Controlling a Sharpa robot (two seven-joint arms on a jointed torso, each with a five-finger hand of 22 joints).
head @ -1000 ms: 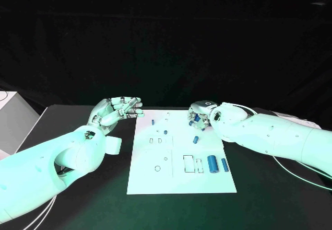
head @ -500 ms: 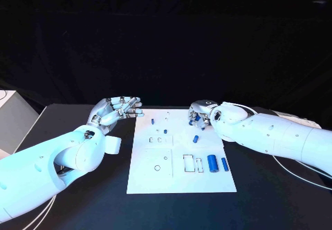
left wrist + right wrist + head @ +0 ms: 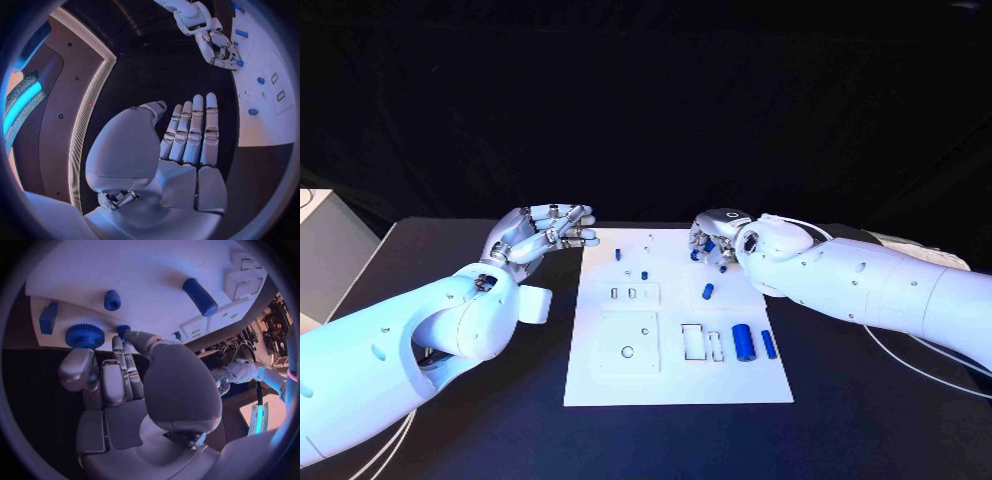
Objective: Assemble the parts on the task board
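**Right hand working the far right corner of the board**

At the left, the left silver many-fingered hand (image 3: 542, 230) is raised palm-up above the black bench (image 3: 473, 420), just off the far left corner of the flat white rectangular task board (image 3: 678, 385). Its fingers (image 3: 187, 135) lie nearly straight and side by side, released, with nothing in them; it touches no part.

On the board, moving rightward: a small upright blue peg (image 3: 619, 254) and another short blue peg (image 3: 645, 274) stand in the far half, with pale empty outlines nearer the robot. Further right a small blue capsule-shaped part (image 3: 708, 291) lies loose with its long axis running roughly away from the robot, and near the right edge a thick blue cylinder (image 3: 744, 341) and a thinner blue rod (image 3: 769, 343) lie side by side, long axes likewise running away from the robot.

At the right, the right silver hand (image 3: 714, 243) is bent down over the board's far right corner. The right wrist view shows its fingers (image 3: 122, 371) curled toward a flat blue toothed gear (image 3: 83, 335) and a small blue stub (image 3: 124, 330) just beside their tips; whether they actually pinch a part I cannot tell.

The relation that matters: the gear lies directly ahead of the right fingertips, so the right hand is far nearer. A blue rectangular block (image 3: 47, 317) and a short blue round peg (image 3: 112, 299) sit close around it and crowd the approach.
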